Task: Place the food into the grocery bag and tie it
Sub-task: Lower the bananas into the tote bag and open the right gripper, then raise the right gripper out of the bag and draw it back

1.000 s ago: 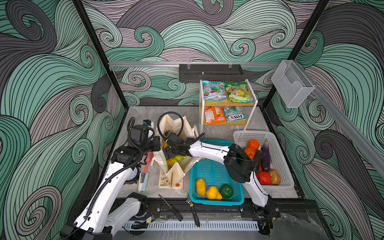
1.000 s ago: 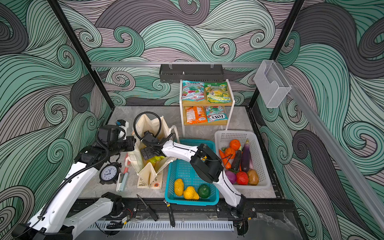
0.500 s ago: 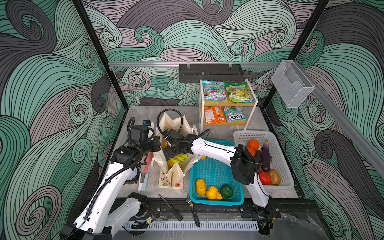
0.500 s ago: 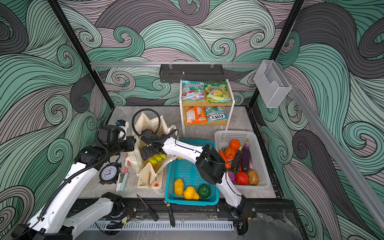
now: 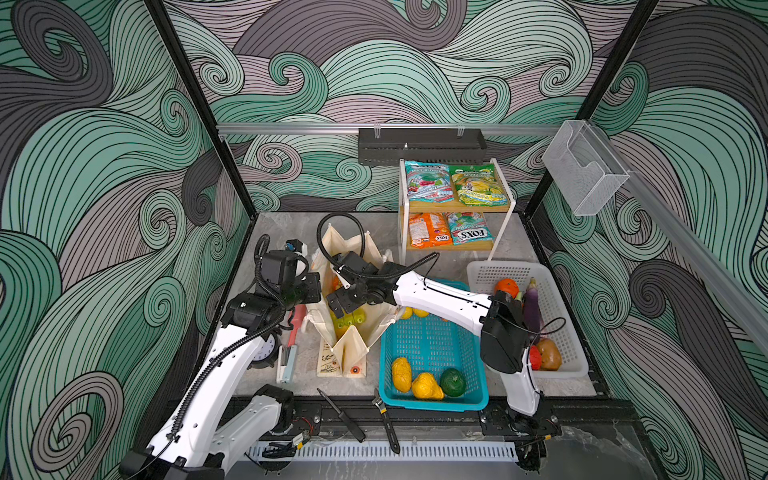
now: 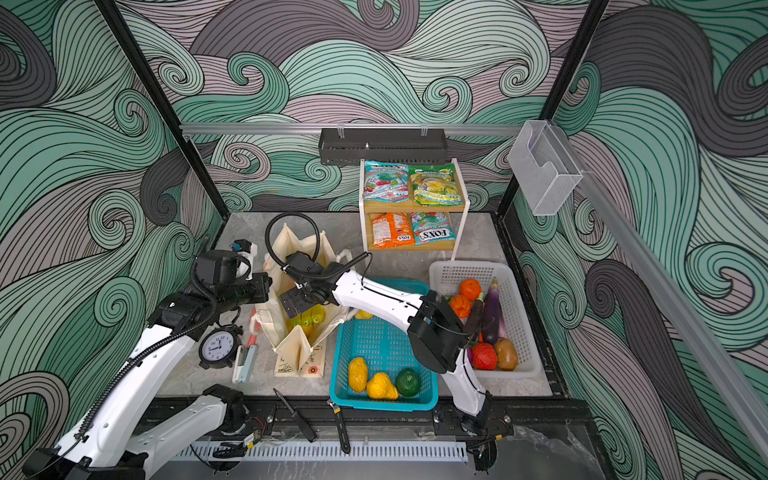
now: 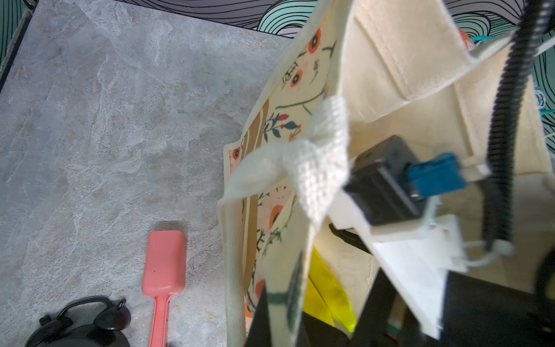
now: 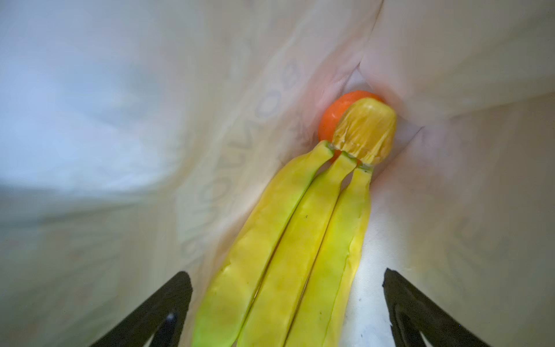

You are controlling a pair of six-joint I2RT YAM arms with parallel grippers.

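Not much of the right tool point(image 8: 285, 272) to see from above: in both top views it is sunk in the mouth of the grocery bag point(image 5: 347, 353), and its own wrist covers the fingers. The right wrist camera settles it: fingers spread wide, gripping nothing. The banana bunch point(image 8: 285, 225) lies inside the bag between those fingers, and I can't tell whether either one brushes it. An orange point(image 8: 332, 117) peeks out behind the banana's stalk end, mostly covered. Lettering ghosts through the cloth, too smeared to read.

The left tool point(image 7: 285, 318) is pressed together on the bag's rim, pinching the cloth on the side facing the left edge of the tabletop point(image 5: 291, 232). Its fingertips are cut off by the frame. The bag stands between that edge and the teal basket point(image 5: 436, 405).

The right arm point(image 5: 440, 297) stretches across the basket's far end, leaving only slivers of some yellow pieces point(image 5: 413, 312) in sight. Its elbow blocks part of the white basket point(image 5: 490, 274), where an eggplant point(image 5: 532, 305) lies. A clock point(image 6: 218, 345) sits beside the left arm point(image 6: 158, 353), half hidden in a top view. A pink paddle point(image 7: 163, 264) lies near the bag.
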